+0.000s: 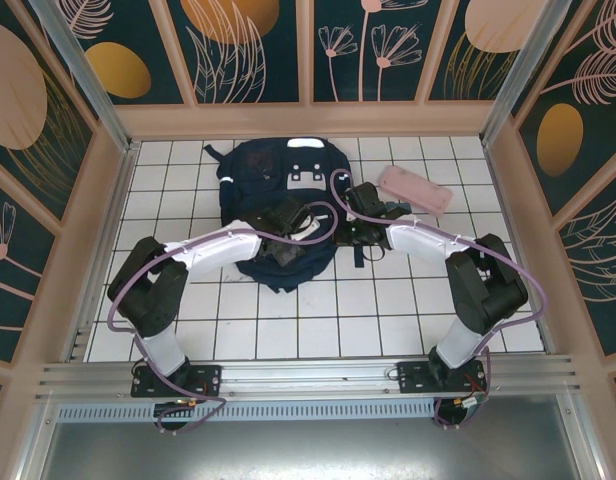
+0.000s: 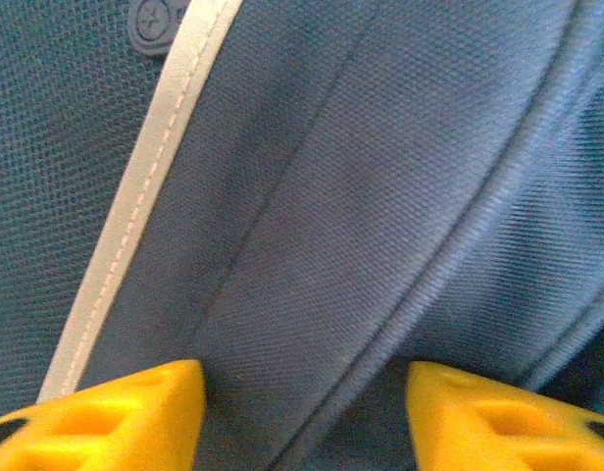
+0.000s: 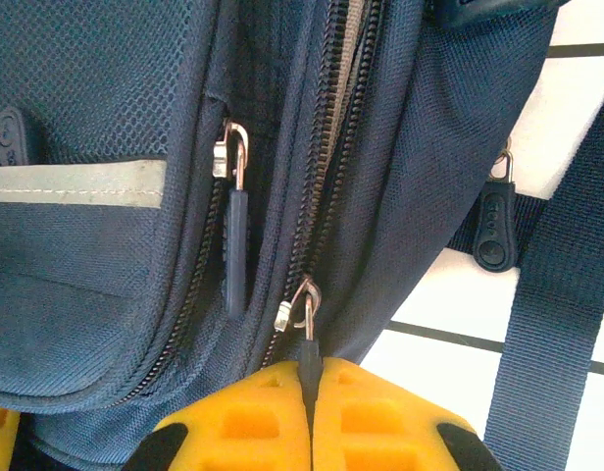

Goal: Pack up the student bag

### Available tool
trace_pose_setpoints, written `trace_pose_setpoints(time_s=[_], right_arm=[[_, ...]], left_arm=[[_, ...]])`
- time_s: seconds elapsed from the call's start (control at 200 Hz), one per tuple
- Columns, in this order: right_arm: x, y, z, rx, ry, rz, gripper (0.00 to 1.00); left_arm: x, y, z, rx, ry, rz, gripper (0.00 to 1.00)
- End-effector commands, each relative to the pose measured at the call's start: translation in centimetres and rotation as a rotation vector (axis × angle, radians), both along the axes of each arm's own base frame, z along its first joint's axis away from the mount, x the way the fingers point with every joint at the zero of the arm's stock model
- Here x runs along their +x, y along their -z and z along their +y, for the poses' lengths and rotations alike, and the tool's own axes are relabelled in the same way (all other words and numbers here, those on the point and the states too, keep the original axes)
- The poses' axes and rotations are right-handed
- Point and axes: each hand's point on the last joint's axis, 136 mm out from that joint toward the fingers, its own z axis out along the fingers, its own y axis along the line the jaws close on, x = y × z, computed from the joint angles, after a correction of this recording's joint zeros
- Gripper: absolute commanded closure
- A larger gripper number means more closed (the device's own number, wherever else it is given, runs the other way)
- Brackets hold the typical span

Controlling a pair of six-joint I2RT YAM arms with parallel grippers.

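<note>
The student bag point(image 1: 278, 175) is a dark navy backpack lying flat at the middle back of the tiled table. My left gripper point(image 1: 281, 238) rests on its lower front. In the left wrist view my left gripper point(image 2: 297, 402) is open, and a fold of the bag's fabric point(image 2: 331, 196) beside a white stripe point(image 2: 135, 216) lies between the yellow fingertips. My right gripper point(image 1: 366, 218) is at the bag's right side. The right wrist view shows my right gripper point(image 3: 312, 397) shut on a thin dark zipper pull point(image 3: 309, 348) of the bag point(image 3: 86, 275).
A pink pencil case point(image 1: 413, 187) lies on the tiles right of the bag, just beyond the right gripper. Another zipper pull point(image 3: 236, 245) hangs on the neighbouring zip, and a third point(image 3: 495, 231) lies on the tiles beside a navy strap point(image 3: 547, 324). Patterned walls enclose the table.
</note>
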Motion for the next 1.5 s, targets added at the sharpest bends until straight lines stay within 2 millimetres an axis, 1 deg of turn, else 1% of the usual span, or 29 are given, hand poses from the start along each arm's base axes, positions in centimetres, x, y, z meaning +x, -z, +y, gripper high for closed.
trace_pose_setpoints(time_s=[0.0, 0.08, 0.175, 0.245, 0.305, 0.39, 0.435, 0.48, 0.586, 0.646, 0.731, 0.771, 0.781, 0.801, 0.936, 1.016, 1.081, 1.236, 1.391, 1.451, 1.491], right_arm=[[1.4, -2.5, 1.1, 0.067, -0.012, -0.076, 1.0], [1.3, -2.7, 1.1, 0.071, -0.01, -0.078, 1.0], [1.2, -2.7, 0.9, 0.068, -0.008, -0.077, 1.0], [1.1, -2.7, 0.8, 0.067, -0.007, -0.077, 1.0], [1.0, -2.8, 0.9, 0.069, -0.009, -0.078, 1.0], [1.0, -2.8, 0.8, 0.07, -0.01, -0.08, 1.0], [0.9, -2.9, 0.8, 0.07, -0.016, -0.085, 1.0], [0.8, -3.1, 0.7, 0.07, -0.022, -0.089, 1.0], [0.0, -3.4, 0.8, 0.074, -0.077, -0.113, 1.0], [-0.7, -4.0, 0.8, 0.077, -0.122, -0.142, 1.0], [-1.8, -4.7, 0.8, 0.094, -0.18, -0.175, 1.0], [-2.2, -5.1, 0.9, 0.106, -0.207, -0.189, 1.0], [-2.4, -5.2, 0.9, 0.112, -0.216, -0.194, 1.0], [-2.6, -5.5, 1.0, 0.12, -0.227, -0.204, 1.0], [-4.2, -6.4, 1.6, 0.167, -0.301, -0.229, 1.0], [-5.1, -6.4, 2.3, 0.17, -0.336, -0.241, 1.0], [-6.2, -6.3, 3.4, 0.178, -0.373, -0.248, 1.0], [-9.0, -6.3, 6.6, 0.22, -0.457, -0.279, 1.0], [-10.8, -7.1, 9.7, 0.309, -0.504, -0.307, 1.0], [-11.2, -7.5, 10.5, 0.35, -0.498, -0.301, 0.96], [-10.9, -7.8, 10.3, 0.368, -0.463, -0.295, 0.91]], left_arm=[[2.0, -1.1, 0.0, 0.052, 0.009, -0.088, 0.5], [2.6, -1.2, -0.1, 0.057, 0.008, -0.114, 0.59], [3.0, -1.4, -0.1, 0.065, 0.013, -0.138, 0.66], [3.2, -1.4, -0.1, 0.07, 0.019, -0.145, 0.67], [3.3, -1.2, -0.1, 0.078, 0.021, -0.148, 0.64], [3.6, -1.0, -0.2, 0.09, 0.024, -0.155, 0.64], [3.7, -1.0, -0.2, 0.091, 0.027, -0.158, 0.67], [3.8, -1.3, -0.4, 0.083, 0.029, -0.166, 0.73], [4.1, -2.7, -0.9, 0.04, 0.029, -0.197, 0.84], [4.2, -3.9, -1.0, 0.01, 0.021, -0.222, 0.9], [4.3, -5.7, -1.0, -0.038, -0.002, -0.262, 0.94], [4.3, -5.9, -1.0, -0.051, -0.017, -0.268, 0.96], [4.3, -6.9, -1.0, -0.07, -0.025, -0.287, 0.97], [4.4, -7.6, -0.9, -0.085, -0.036, -0.3, 0.97], [4.8, -10.1, -1.2, -0.183, -0.114, -0.332, 0.99], [4.9, -11.2, -1.8, -0.25, -0.144, -0.325, 0.99], [5.0, -11.8, -2.3, -0.296, -0.161, -0.312, 1.0], [5.3, -13.2, -2.8, -0.348, -0.2, -0.305, 1.0], [5.2, -14.3, -3.5, -0.397, -0.201, -0.288, 1.0], [5.0, -14.7, -3.7, -0.421, -0.195, -0.286, 1.0], [4.9, -14.8, -3.7, -0.427, -0.196, -0.289, 1.0]])
